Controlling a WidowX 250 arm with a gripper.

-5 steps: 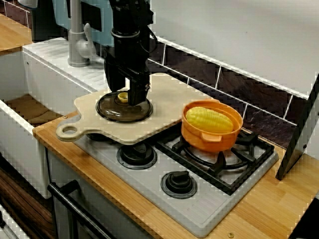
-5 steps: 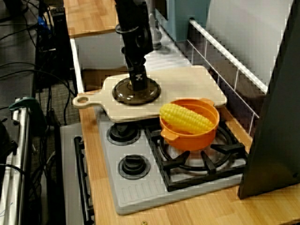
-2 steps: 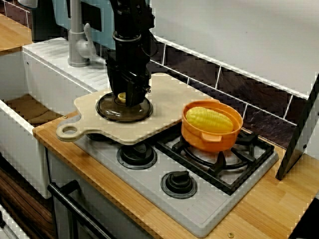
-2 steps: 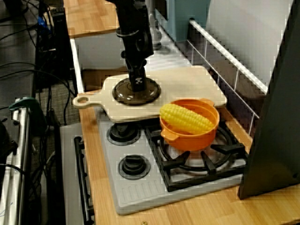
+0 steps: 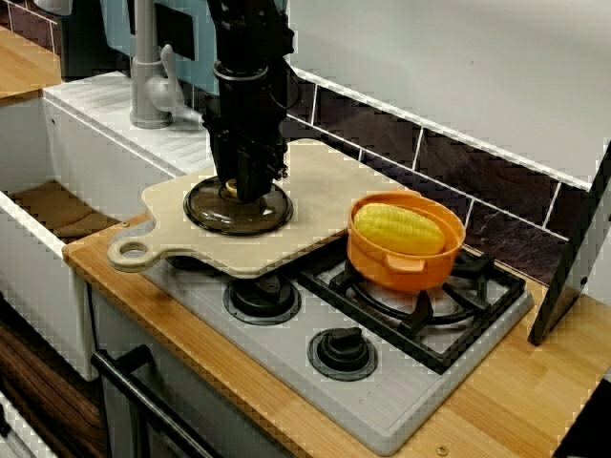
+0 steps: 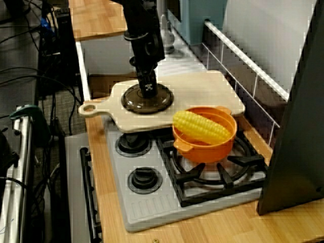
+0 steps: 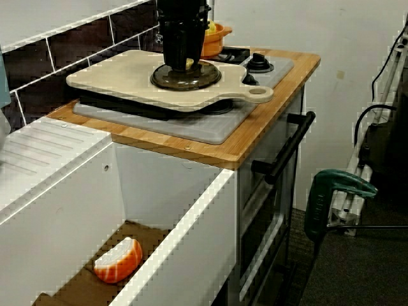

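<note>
- Since a second ago, the black gripper point(image 5: 241, 186) has stayed over the yellow knob point(image 7: 189, 63). It now covers most of the knob in the view from the stove front.
- Grey toy hob point(image 5: 382, 405): fills the lower centre of that view, set into a wooden counter.
- Pale cutting board point(image 5: 320, 186): lies flat across the left burners, left of centre, with its handle hole towards the front. Bridging the burners gives the lid a level rest.
- Orange pot point(image 5: 406, 267): stands on the black grate right of centre, well apart from the gripper.
- Dark glass lid point(image 5: 215, 212): rests on the board, rim down and knob up, so the knob is reachable from above.
- Corn cob point(image 5: 399, 229): lies on its side in the pot. It is too long to sink in, so it sits level with the rim.
- Gripper fingers: they hang straight down on either side of the knob. In the view from the sink side, a sliver of yellow shows between them. Whether they pinch the knob or stand loose cannot be told.
- Orange-and-white toy piece point(image 7: 118, 260): lies in the sink, lower left of the view from the sink side.
</note>
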